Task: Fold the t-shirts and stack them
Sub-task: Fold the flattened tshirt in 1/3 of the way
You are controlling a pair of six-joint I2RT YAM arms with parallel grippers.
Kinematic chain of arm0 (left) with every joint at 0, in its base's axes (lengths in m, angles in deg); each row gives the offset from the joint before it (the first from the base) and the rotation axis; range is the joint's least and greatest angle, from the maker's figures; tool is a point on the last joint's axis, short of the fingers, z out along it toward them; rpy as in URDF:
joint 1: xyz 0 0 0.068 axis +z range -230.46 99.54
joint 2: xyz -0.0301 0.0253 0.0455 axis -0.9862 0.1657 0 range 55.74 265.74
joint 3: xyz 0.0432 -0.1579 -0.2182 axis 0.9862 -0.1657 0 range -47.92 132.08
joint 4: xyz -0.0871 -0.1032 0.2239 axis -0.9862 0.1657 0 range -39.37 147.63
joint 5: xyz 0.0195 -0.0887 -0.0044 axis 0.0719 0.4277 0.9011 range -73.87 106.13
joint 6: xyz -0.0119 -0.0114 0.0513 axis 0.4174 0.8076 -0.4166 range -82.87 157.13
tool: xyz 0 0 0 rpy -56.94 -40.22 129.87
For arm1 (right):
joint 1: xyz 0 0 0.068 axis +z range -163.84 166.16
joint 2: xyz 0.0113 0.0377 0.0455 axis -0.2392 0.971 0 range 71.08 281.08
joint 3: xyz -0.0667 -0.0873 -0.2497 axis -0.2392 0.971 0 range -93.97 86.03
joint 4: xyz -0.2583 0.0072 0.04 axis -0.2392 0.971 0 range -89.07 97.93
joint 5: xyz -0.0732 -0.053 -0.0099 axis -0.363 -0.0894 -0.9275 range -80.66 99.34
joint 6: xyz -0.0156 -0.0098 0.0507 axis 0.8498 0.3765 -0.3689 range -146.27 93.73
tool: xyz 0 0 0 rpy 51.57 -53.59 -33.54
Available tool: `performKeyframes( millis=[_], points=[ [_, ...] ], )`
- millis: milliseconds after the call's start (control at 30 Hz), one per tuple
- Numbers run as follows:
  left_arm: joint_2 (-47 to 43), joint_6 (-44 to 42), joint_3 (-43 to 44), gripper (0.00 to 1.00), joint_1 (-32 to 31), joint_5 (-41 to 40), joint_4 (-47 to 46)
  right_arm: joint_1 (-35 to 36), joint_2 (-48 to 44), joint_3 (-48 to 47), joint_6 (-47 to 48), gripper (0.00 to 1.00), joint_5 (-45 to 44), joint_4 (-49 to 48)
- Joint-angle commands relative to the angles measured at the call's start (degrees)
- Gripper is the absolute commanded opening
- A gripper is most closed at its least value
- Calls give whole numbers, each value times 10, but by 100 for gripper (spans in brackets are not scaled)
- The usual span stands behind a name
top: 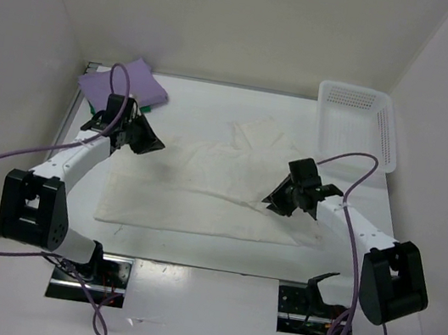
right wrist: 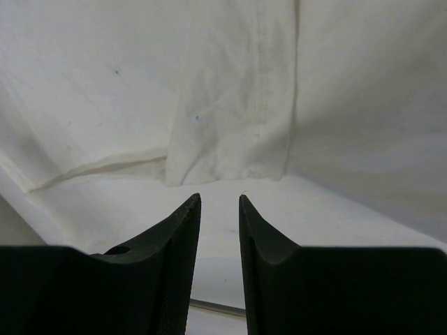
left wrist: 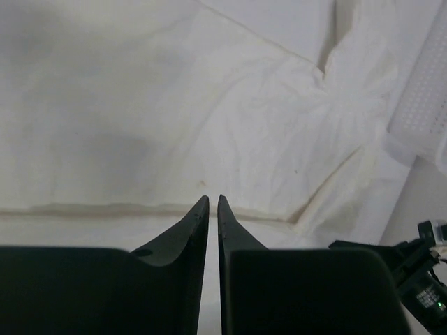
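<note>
The cream-white t-shirt [top: 203, 190] lies spread flat across the middle of the table, one sleeve turned toward the back right. A folded lavender t-shirt [top: 126, 87] sits at the back left, with a sliver of the green t-shirt [top: 93, 111] showing beneath it. My left gripper [top: 159, 146] hovers over the cream shirt's left edge, its jaws [left wrist: 213, 199] nearly together with only a thin slit and nothing between them. My right gripper [top: 270, 203] is at the shirt's right side; its jaws [right wrist: 220, 197] stand open and empty just short of a hem corner of the cream-white shirt [right wrist: 223, 157].
A white perforated basket [top: 361, 122] stands at the back right corner, and its wall [left wrist: 426, 91] also shows in the left wrist view. White walls close in the table on three sides. Purple cables loop off both arms.
</note>
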Motion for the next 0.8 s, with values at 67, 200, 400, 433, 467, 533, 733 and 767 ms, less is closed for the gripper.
performKeyframes(
  millis=[67,200,400,433,467,533,733,767],
  points=[
    [13,-30,1,17,42,-38,-45,-6,17,-3,28,34,-29,-19],
    [12,-28,-30,17,61,-20,-57,-6,22,10,28,34,-29,-25],
    [-51,-22,-72,20,61,-1,-56,-6,22,35,28,34,-30,-19],
    [-67,-27,-72,20,61,-8,-45,-6,22,35,28,34,-30,-19],
    [-75,-32,-78,20,61,-22,-39,-6,22,35,28,34,-30,-19],
    [-93,-38,-83,20,61,-28,-32,-6,22,40,28,34,-35,-19],
    [-99,-32,-112,21,61,-16,-43,-6,45,29,28,33,-30,-32],
    [-99,-32,-112,21,61,-16,-43,-6,53,28,33,33,-30,-37]
  ],
)
